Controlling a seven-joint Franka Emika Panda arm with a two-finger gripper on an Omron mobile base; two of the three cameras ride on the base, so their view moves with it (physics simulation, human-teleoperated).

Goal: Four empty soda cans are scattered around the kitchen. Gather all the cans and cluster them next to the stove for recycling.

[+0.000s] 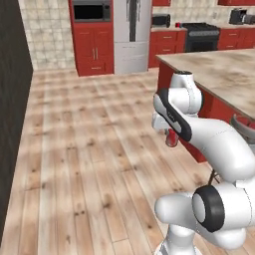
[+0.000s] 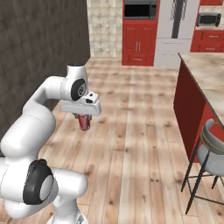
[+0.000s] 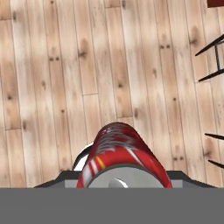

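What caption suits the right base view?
White robot arm's gripper carries a red soda can above the wood plank floor.

Arm folded low — tool (image 2: 84, 119) clamped, pointing down.

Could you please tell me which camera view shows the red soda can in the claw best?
The hand view: the red soda can looms large, with its silver top and printed side plain. The right base view shows the whole can hanging small under the claw above the floor; in the left base view it peeks out beside the arm.
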